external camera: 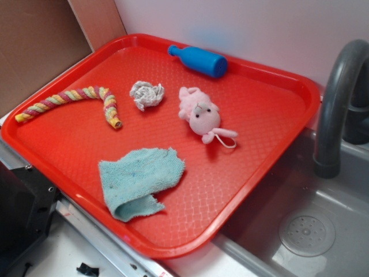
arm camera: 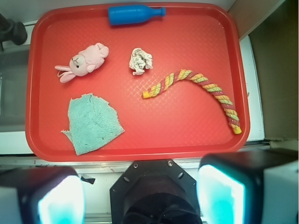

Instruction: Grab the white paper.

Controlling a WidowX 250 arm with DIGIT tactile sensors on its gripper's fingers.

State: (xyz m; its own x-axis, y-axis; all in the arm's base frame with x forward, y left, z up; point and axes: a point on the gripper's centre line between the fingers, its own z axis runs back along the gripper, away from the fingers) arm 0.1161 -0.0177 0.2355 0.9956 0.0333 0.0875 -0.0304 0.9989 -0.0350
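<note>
Gripper [arm camera: 140,196]: black, two pale cyan-lit fingers [arm camera: 219,193] set wide apart with nothing between them, seen in the wrist view poised off the tray's near rim, above a white ledge.

Red plastic tray [external camera: 271,167]: rectangular, raised rim, rounded corners, waffle-textured floor. It filled most of the counter; far rim near a white wall, one side just beside a grey sink basin [external camera: 323,225] with a dark grey curved faucet [external camera: 337,98]. A narrow bare strip of tray floor lay between the near rim and the cloth, and more open floor ran down the middle.

White paper [arm camera: 140,60]: small crumpled ball, whitish-grey with darker grey creases, irregular outline. It lay in the far half of the tray, touching nothing. Bare red floor surrounded it on all sides.

Pink plush toy [arm camera: 83,61]: near the paper on one side, larger, lying flat.

Twisted multicolour rope [arm camera: 201,88]: curved, on the paper's other side, one end close to it.

Blue plastic bottle [arm camera: 133,14]: on its side along the far rim.

Light blue folded cloth [arm camera: 91,122]: towards the near rim, below the plush toy.
</note>
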